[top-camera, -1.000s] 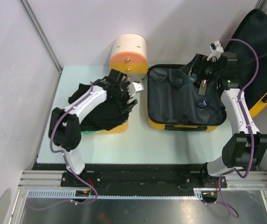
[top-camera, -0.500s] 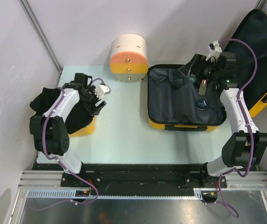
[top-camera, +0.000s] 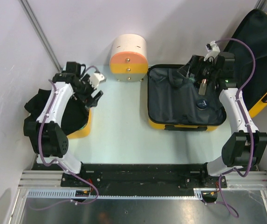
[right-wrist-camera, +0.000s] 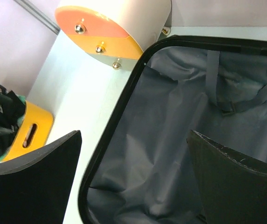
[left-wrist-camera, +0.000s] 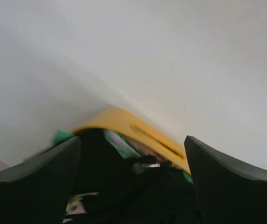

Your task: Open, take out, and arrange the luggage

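Note:
The luggage [top-camera: 184, 125] lies open on the right half of the table, yellow shell down and dark lining up, with its lid [top-camera: 263, 42] leaning back at the far right. My right gripper [top-camera: 195, 71] hangs open over its far rim. In the right wrist view the lining of the luggage [right-wrist-camera: 170, 116] lies beyond that gripper [right-wrist-camera: 134, 135]. My left gripper [top-camera: 96, 88] is open at the far left, just above a small yellow tub [top-camera: 84, 127]. Nothing is clamped in the left gripper [left-wrist-camera: 132, 140].
Black clothes [top-camera: 44, 105] are heaped in the tub and spill over the table's left edge; the left wrist view shows the clothes [left-wrist-camera: 110, 172] and the tub's slotted rim [left-wrist-camera: 124, 119]. A cream-and-orange cylinder [top-camera: 128, 52] lies on its side at the back centre, also the cylinder [right-wrist-camera: 119, 23].
My left arm has swung left, and the tub with the black clothes has slid with it to the table's left edge. Its jaws have widened. The right arm has barely moved.

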